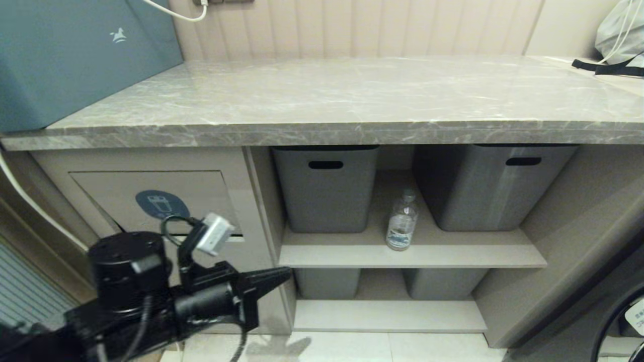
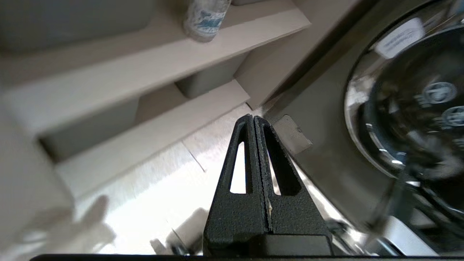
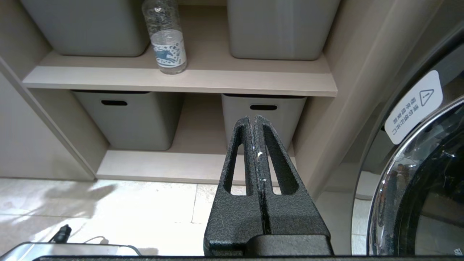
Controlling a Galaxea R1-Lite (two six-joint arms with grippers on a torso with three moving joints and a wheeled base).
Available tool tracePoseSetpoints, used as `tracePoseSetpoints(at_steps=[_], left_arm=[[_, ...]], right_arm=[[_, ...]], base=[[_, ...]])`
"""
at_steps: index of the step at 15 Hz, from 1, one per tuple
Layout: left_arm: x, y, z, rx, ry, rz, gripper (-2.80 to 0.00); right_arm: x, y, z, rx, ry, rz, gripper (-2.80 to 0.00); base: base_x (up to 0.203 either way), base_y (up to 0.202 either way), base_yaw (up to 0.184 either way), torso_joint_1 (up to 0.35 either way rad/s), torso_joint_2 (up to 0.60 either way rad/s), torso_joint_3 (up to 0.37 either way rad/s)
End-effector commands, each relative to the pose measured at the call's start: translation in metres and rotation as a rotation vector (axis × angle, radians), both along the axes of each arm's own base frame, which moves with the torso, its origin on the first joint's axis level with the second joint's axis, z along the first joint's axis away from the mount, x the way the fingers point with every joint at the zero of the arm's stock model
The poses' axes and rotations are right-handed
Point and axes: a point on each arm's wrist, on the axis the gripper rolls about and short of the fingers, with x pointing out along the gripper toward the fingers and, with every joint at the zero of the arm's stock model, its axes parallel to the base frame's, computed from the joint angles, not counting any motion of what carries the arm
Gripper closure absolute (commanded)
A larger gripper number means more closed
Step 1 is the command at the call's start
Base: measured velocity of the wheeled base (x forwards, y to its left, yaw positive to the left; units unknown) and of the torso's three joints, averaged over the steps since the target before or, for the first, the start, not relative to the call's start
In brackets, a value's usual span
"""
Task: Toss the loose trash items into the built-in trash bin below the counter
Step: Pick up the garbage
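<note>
Only one small clear plastic water bottle with a white-and-blue label [image 1: 401, 221] is seen — upright on the upper shelf, squeezed between two of the four grey plastic tubs [image 1: 326, 188]. With so little room it could easily get knocked over. The left gripper [image 1: 282, 275] sits pinched together, empty, left of the bottle; the right gripper [image 3: 254, 121] is pressed together too. One beige flap-front trash bin [image 1: 151, 201] is further left.

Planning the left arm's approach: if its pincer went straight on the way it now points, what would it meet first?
Probably the cabinet's right side panel near the floor, judging by the left pincer in its wrist view; depth is unclear. The bottle sits well off that line, on the upper shelf.
</note>
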Motion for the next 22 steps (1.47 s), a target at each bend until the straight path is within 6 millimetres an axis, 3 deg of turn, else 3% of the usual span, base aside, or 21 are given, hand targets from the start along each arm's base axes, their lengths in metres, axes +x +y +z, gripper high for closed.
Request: tracePoseSetpoints(at_steps=[1,5,8,15,22], left_arm=[[0.027,-0.043,-0.034,0.058,0.042,-0.034,0.00],[0.059,-0.136,-0.058,0.024,-0.081,-0.063,0.00],[0.081,-0.174,-0.065,-0.030,-0.155,-0.065,0.00],[0.121,-0.217,-0.079,-0.067,-0.295,-0.048,0.00],[0.141,-0.230,-0.079,-0.060,-0.384,-0.035,0.00]], right_arm=[[0.000,0.000,0.000,-0.001,0.000,0.001,0.00],[0.000,0.000,0.000,0.001,0.000,0.001,0.00],[0.000,0.000,0.000,-0.001,0.000,0.001,0.00],[0.000,0.000,0.000,-0.002,-0.002,0.001,0.00],[0.000,0.000,0.000,-0.001,0.000,0.001,0.00]], base=[[0.000,0.000,0.000,0.000,0.00,0.000],[0.000,0.000,0.000,0.000,0.00,0.000],[0.000,0.000,0.000,0.000,0.00,0.000],[0.000,0.000,0.000,0.000,0.00,0.000],[0.000,0.000,0.000,0.000,0.00,0.000]])
